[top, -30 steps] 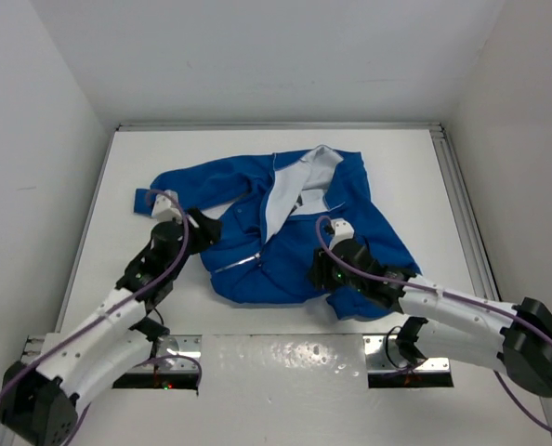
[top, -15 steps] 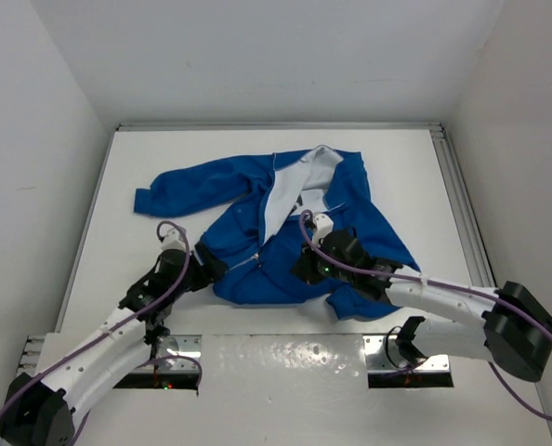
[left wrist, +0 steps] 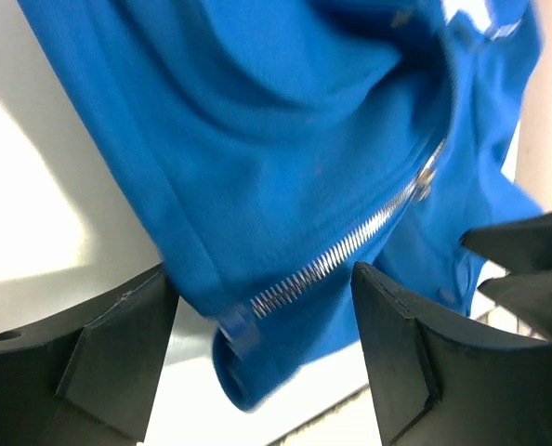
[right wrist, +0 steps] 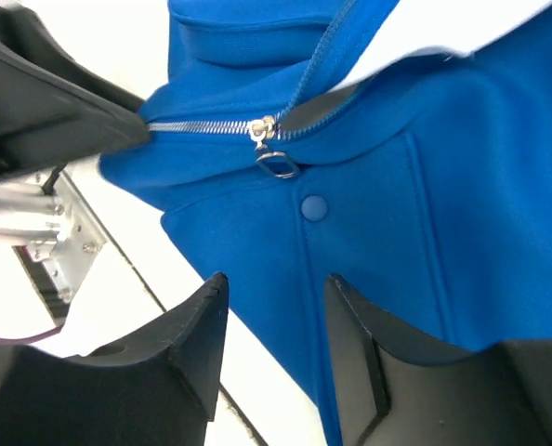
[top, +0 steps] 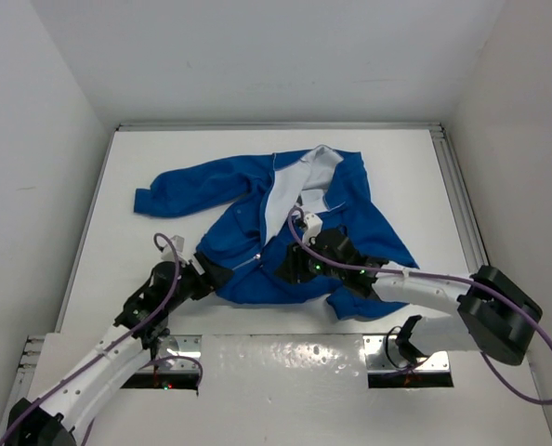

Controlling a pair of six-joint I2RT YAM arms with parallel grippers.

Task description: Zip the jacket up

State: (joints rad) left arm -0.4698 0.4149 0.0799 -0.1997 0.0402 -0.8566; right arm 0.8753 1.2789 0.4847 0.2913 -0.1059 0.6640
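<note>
The jacket (top: 285, 232) lies on the bench (top: 397, 167). Its zipper (left wrist: 350, 246) runs from the hem (left wrist: 239, 376), framed by the wide-open left gripper (left wrist: 262, 279), to the slider (right wrist: 265, 130) just beyond the empty, parted right gripper (right wrist: 276, 279).

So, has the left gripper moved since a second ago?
Yes: the left gripper has come back toward the near table edge, down to the jacket hem.

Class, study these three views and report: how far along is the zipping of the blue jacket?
Done: the zipper teeth are joined from the hem up to the slider, low on the jacket. In hand: the left gripper stands open astride the hem end, the right gripper open above the slider; neither grips. To do: take the slider's ring and draw it to the collar, where the white lining shows.
</note>
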